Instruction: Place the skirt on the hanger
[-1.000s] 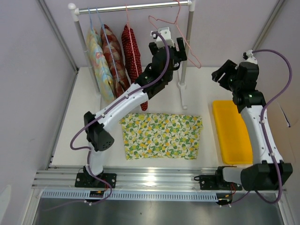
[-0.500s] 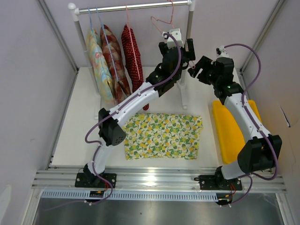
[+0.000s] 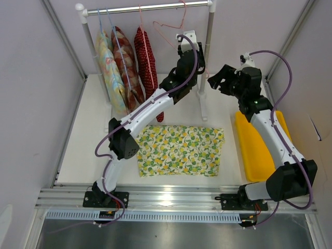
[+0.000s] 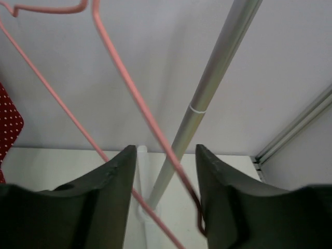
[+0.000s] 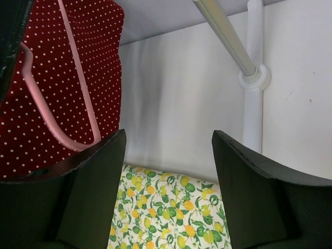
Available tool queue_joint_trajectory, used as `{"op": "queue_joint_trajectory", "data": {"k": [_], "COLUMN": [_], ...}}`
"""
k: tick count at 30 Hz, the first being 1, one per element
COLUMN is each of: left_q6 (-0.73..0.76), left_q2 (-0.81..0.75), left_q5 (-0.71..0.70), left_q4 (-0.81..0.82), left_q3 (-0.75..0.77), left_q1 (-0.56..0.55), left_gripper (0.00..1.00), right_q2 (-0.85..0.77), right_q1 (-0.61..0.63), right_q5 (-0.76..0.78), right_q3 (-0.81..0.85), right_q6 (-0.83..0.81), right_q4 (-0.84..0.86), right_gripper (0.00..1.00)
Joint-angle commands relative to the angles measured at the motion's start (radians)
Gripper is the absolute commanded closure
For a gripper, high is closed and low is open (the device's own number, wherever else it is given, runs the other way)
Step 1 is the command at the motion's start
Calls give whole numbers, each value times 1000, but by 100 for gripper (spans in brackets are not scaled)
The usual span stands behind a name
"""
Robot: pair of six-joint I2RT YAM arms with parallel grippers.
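This looks like a robot laboratory cell. A small metal clothes rack (image 3: pixel 150 7) stands on a white table (image 3: pixel 88 129). Plain pale panels (image 3: pixel 26 104) with aluminium frame strips close the space behind and beside the rack, and in front of the rack an aluminium rail (image 3: pixel 171 196) carries two robot arms (image 3: pixel 140 111).

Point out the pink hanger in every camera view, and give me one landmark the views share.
Top external: the pink hanger is at top centre, just under the rail.
Left wrist: its wire runs diagonally from upper left to bottom centre.
Right wrist: its bent corner is at left, in front of the red dotted garment.
Shared landmark: the rack's upright pole.
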Motion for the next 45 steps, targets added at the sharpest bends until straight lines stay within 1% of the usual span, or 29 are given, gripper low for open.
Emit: {"op": "queue_joint_trajectory", "data": {"k": [1,2,3,4,5,8,12,15,19,21,25,28,31,32,33,35,37,38,39,41,42,44,45], "left_q6": [-22,-30,-33,-31,-30,-10,44,73,74,68,16,-34,-35,-31,-30,-21,-18,-15,-12,-11,-18,-24,-34], "left_q2": [-20,-32,-42,-49,-56,-85,-150,-207,-276,-307,-333,-355,-408,-446,-467,-531,-577,-595,-630,-669,-709,-744,-785], "left_q5": [1,9,9,12,14,20,66,96,124,162,262,346,443,505,539,624,670,723,748,794,843,888,946], "left_q4": [-16,-25,-29,-33,-36,-64,-72,-59,-55,-38,-120,-222,-265,-269,-271,-263,-250,-246,-248,-253,-248,-251,-239], "left_q3": [29,21,3,-2,-5,-8,-28,-66,-120,-164,-157,-161,-224,-259,-297,-362,-460,-477,-532,-571,-636,-681,-736], "left_q1": [15,16,16,18,16,19,24,28,41,47,76,91,94,96,96,98,102,105,107,110,113,113,116], "left_gripper": [56,70,76,93,100,100,100,100,100,100,100,100,100,100,100,100,100,100,100,100,100,100,100], "right_q2": [-40,-41,-43,-49,-53,-69,-76,-80,-90,-99,-112,-127,-147,-153,-167,-185,-211,-216,-228,-247,-256,-299,-314], "right_q1": [6,6,4,4,6,-2,-10,-14,-20,-24,-31,-40,-48,-47,-48,-50,-50,-50,-50,-50,-50,-50,-50], "right_q5": [-4,-7,-7,-4,-1,4,-7,-15,-24,-25,-25,-22,-16,-15,-12,-12,-18,-19,-22,-24,-22,-21,-22], "right_q3": [-14,-18,-23,-32,-37,-55,-68,-69,-78,-81,-81,-78,-68,-66,-64,-69,-75,-75,-74,-71,-72,-86,-90], "right_q6": [-27,-28,-30,-31,-33,-33,-28,-28,-27,-28,-27,-25,-16,-16,-16,-15,-21,-22,-31,-42,-48,-60,-61], "right_q4": [36,36,31,30,28,25,24,24,24,21,-1,-28,-71,-96,-108,-128,-142,-147,-154,-185,-196,-219,-226], "right_gripper": [27,28,28,28,28,28,29,30,30,30,30,30,30,30,30,30,29,29,29,29,29,28,28]}}
